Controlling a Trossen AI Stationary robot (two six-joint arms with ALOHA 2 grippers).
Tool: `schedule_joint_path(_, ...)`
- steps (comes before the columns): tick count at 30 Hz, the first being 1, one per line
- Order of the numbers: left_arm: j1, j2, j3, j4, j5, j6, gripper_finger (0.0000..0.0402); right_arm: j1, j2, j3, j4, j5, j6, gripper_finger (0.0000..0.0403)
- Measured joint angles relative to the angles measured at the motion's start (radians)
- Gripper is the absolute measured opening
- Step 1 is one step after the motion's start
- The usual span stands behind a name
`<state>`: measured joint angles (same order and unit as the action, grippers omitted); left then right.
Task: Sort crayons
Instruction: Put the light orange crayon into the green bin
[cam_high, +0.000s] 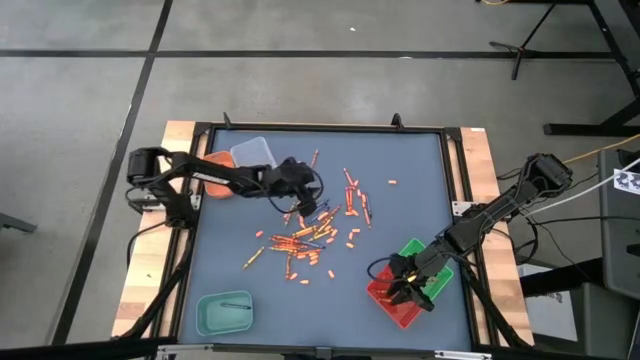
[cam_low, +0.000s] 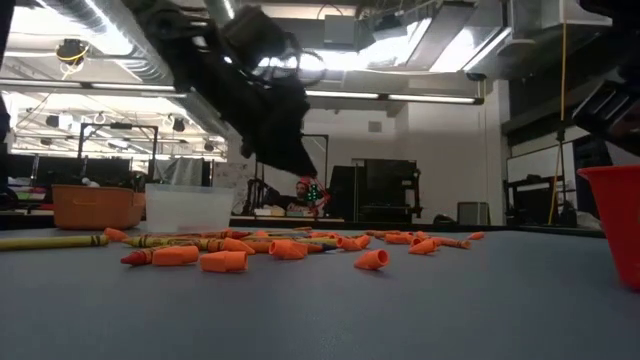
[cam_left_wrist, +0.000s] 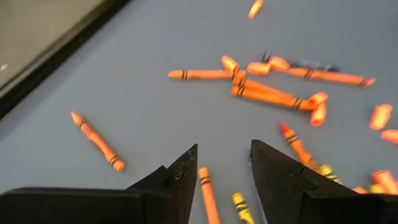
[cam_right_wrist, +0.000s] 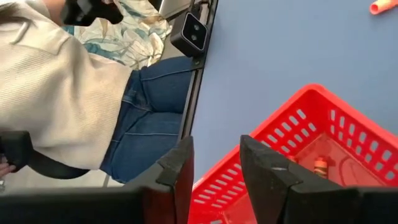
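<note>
Dozens of crayons (cam_high: 310, 232) lie scattered over the middle of the desk (cam_high: 420, 180), mostly orange, with a few yellow and dark ones and many short hollow orange caps. They look light, stiff and brittle, and the round wax bodies would probably roll or slip out of a loose pinch. The best hold is likely across the middle of the shaft, on the paper wrap, jaws square to its length, picking a stick that lies apart from its neighbours.

The left gripper (cam_left_wrist: 224, 167) hangs above the far part of the pile with its jaws parted and empty; an orange crayon (cam_left_wrist: 208, 196) lies on the desk right between the tips, a yellow one (cam_left_wrist: 241, 207) just beside it.

The right gripper (cam_right_wrist: 216, 158) waits over the rim of the red tray (cam_right_wrist: 323, 143) at the desk's corner, jaws parted a moderate way, holding nothing. At least two crayons rest inside that tray.
</note>
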<state>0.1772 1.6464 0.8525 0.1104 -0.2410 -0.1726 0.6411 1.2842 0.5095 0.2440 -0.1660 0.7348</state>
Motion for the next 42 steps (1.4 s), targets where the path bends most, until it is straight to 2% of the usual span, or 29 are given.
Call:
schedule_joint_path(5,0.015,0.07,0.069,-0.112,0.0,0.0,0.0133,0.0,0.0,0.0,-0.002,0.001,-0.036,0.0129)
schedule_joint_path(12,0.015,0.117,0.076,-0.158,0.0,-0.002,0.0133,0.0,0.0,0.0,-0.01,0.035,-0.038,0.0129)
schedule_joint_path(29,0.01,0.122,0.075,-0.295,0.015,-0.01,0.0133,0.0,0.0,0.0,-0.011,0.047,-0.093,0.0129)
schedule_joint_path(33,0.01,0.122,0.075,-0.293,0.049,-0.011,0.0133,0.0,0.0,0.0,-0.011,0.047,-0.093,0.0129)
schedule_joint_path(42,0.01,0.122,0.075,-0.294,0.053,-0.011,0.0133,0.0,0.0,0.0,-0.011,0.047,-0.093,0.0129)
